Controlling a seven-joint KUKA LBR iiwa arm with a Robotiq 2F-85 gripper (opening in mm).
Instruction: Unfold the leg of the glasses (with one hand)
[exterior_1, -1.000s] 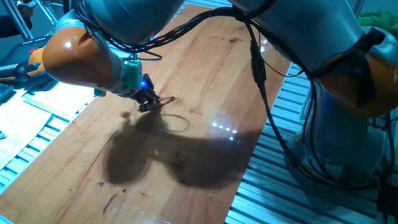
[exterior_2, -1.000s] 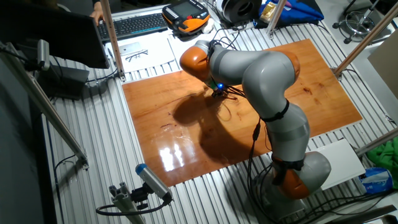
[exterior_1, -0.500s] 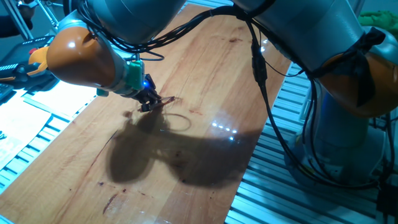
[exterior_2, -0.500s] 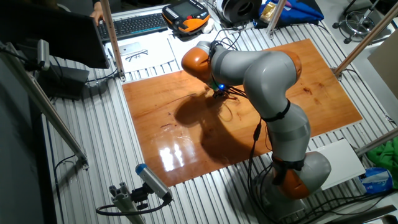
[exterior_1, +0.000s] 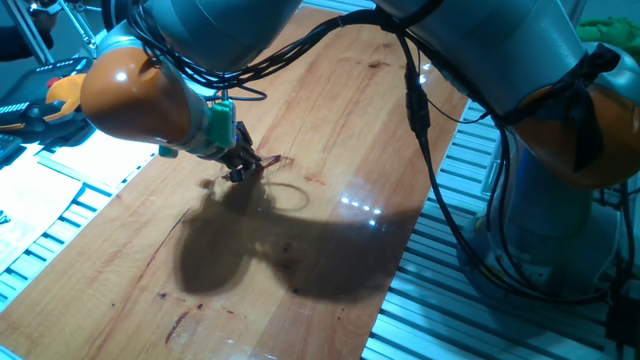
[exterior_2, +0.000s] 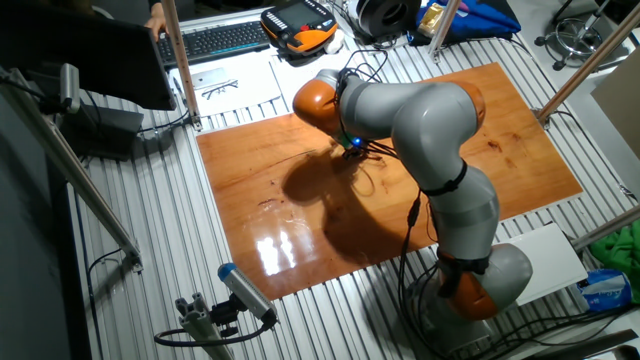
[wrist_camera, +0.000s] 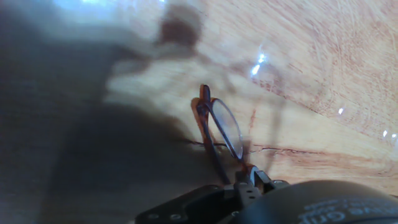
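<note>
Those skinny reddish-brown wire-frame glasses (wrist_camera: 219, 129) mid-tabletop (exterior_1: 330, 90) look featherlight and bendy, so nip a leg tip gently; pincer (exterior_1: 240, 166) closure, can't tell.

one fixed view sits low and close at the table's edge, looking across the long orange-brown wooden tabletop (exterior_1: 330, 110) with the arm looming over the lens. the other fixed view hangs high and far back, looking down on the whole tabletop (exterior_2: 250, 180) and the ribbed metal bench around it. the hand view hovers just above the wood, aimed along the fingers. all three share the patch of tabletop under the arm's hand.
</note>
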